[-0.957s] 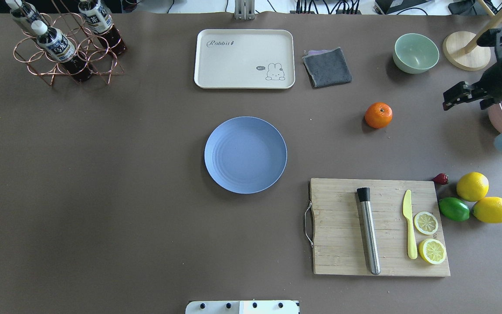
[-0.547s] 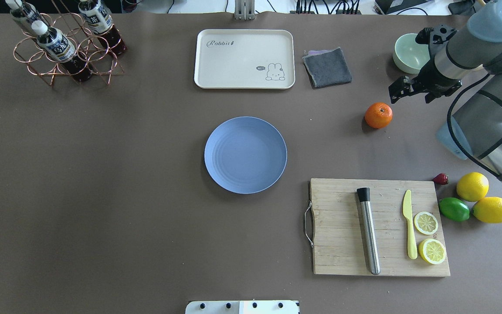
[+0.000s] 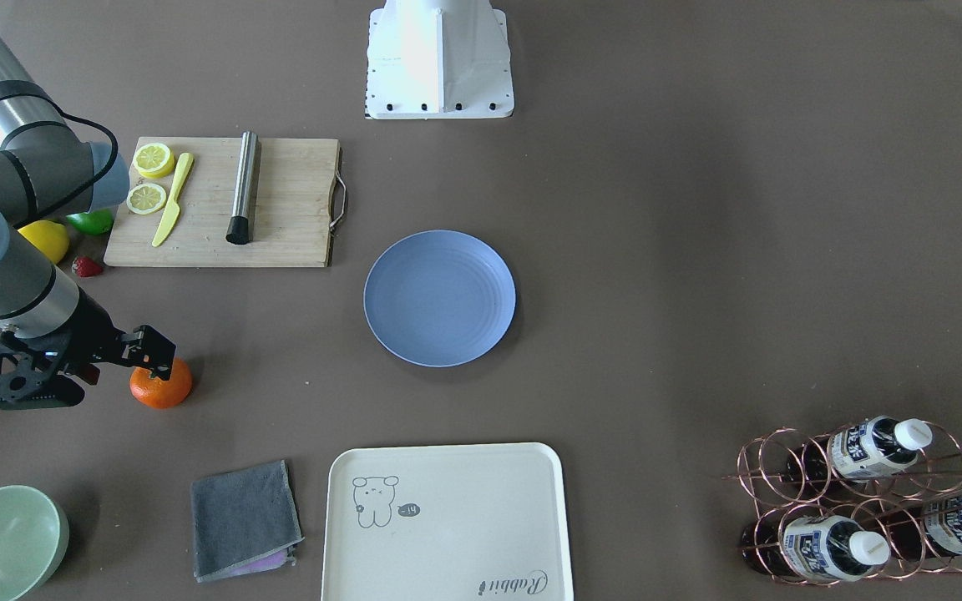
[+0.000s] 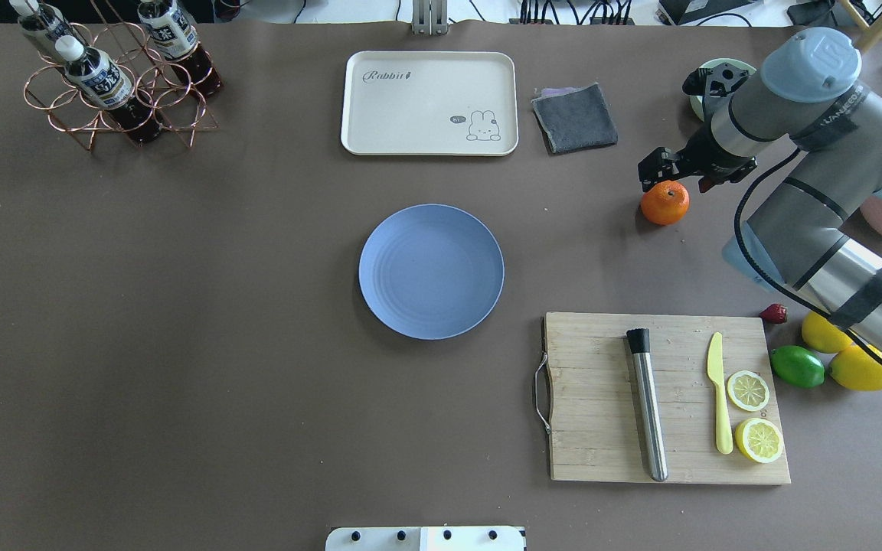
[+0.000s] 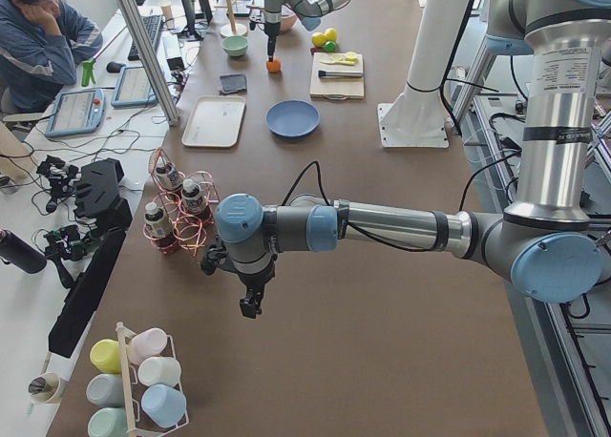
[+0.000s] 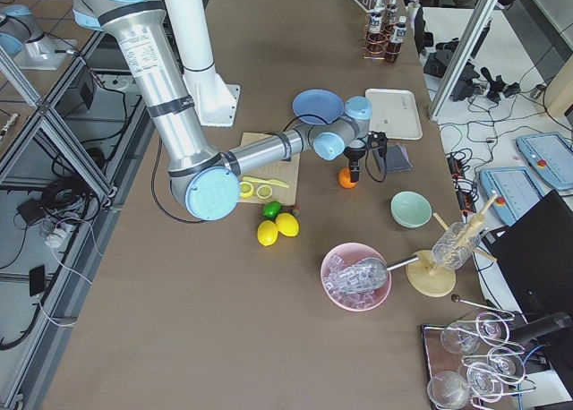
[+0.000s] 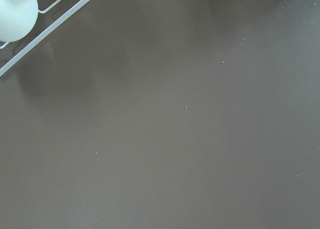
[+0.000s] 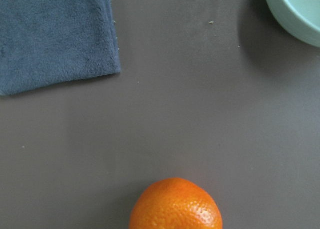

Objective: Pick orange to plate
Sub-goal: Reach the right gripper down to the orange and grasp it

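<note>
Orange [image 4: 664,203] is found on the bare desk [image 4: 219,344] in the upper right of the overhead frame. It is well apart from the plate [image 4: 431,272], which is seen at mid-frame with nothing on it. The right gripper [image 4: 677,174] is held at the fruit's upper edge in that view. In the front-facing view it is seen at the left of the frame, overlapping the orange's top. Its jaws appear spread, and nothing is held between them. Contact with the fruit cannot be confirmed.

In the right wrist view the orange is cut off by the bottom edge of the frame, below a cloth [image 8: 55,34] at the upper left and a bowl [image 8: 300,14] at the upper right. From this the jaws are judged not to be centred over the fruit.

The left gripper [image 5: 250,305] is shown only in the left side view, high over the desk beside a rack [image 5: 177,208] and far from the task's things. Whether its jaws are spread or clenched cannot be told.

The step in hand is judged to be the approach to the pick, and no part of the transfer is done. For the next move, the jaws would need to be shifted so that the orange's widest part is straddled, then lowered and closed. A round fruit is likely to roll if it is nudged off-centre, so a level, centred descent is called for before it is lifted and carried towards mid-frame to the plate.
</note>
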You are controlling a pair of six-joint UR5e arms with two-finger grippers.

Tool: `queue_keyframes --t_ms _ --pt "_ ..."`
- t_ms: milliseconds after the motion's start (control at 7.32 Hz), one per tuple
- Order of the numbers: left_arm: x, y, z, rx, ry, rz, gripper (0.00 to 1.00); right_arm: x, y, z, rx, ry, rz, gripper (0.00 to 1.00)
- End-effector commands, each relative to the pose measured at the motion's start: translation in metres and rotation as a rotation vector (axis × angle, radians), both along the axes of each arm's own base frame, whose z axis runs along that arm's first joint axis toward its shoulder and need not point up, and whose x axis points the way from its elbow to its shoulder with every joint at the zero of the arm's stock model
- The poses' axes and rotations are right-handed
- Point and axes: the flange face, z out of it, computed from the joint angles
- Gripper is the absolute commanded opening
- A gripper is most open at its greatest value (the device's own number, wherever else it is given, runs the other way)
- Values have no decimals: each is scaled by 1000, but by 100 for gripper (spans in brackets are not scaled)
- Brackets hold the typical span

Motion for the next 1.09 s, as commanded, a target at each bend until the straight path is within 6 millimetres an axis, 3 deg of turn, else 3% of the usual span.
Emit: queue_keyframes --t_ms 0,957 --pt "1 0 0 0 0 1 98 -20 2 5 1 26 -2 100" --pt "1 0 2 -3 0 2 98 -34 5 25 -1 74 -11 100"
